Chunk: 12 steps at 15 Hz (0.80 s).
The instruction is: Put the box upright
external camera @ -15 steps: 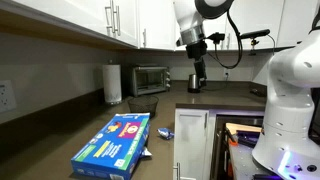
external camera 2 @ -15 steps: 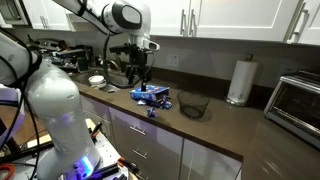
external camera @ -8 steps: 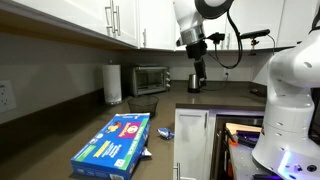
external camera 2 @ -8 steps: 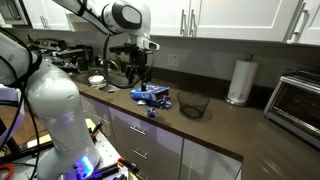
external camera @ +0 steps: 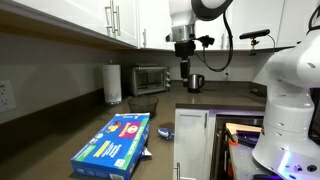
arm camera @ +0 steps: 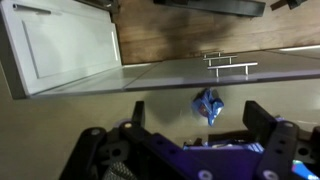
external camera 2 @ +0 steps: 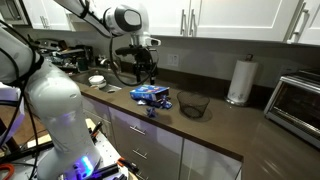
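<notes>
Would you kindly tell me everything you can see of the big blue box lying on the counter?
The box is a large, flat carton, seemingly cardboard, mostly blue, with a round orange-red picture at one end, yellow and green panels and white text too small to read. It lies flat, front face up, on the dark countertop near its front edge, not upright. Nothing grips it; a small blue packet lies close beside it.
</notes>
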Available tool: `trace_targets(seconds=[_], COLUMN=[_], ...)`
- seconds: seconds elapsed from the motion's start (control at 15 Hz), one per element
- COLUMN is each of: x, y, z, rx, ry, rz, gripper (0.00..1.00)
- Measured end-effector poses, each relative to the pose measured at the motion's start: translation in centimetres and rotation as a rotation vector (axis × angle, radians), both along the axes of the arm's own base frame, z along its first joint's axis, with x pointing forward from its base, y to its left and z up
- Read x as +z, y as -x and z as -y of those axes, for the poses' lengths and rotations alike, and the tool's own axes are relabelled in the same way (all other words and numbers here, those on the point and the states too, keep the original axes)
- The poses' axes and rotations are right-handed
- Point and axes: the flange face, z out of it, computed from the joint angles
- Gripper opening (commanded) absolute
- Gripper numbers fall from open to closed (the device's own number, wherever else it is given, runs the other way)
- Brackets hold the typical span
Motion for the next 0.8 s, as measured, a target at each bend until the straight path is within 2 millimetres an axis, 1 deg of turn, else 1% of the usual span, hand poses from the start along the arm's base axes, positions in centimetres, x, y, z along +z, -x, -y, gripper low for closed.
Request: trace_targets(seconds=[0.2,0.4,0.6,0.8], x=[-0.3,-1.2,-2.4,-3.7], y=[-3.0,-6.5,-9.8,-12.2], z=[-1.9,-2.8,-2.2,-1.2], rx=[0.058,0.095,0.118,0.143], ry=[-0.032,-0.105,-0.231,-0.367], rz=[0.091,0.163,0.208,0.223], gripper=[1.00,1.00,1.00,1.00])
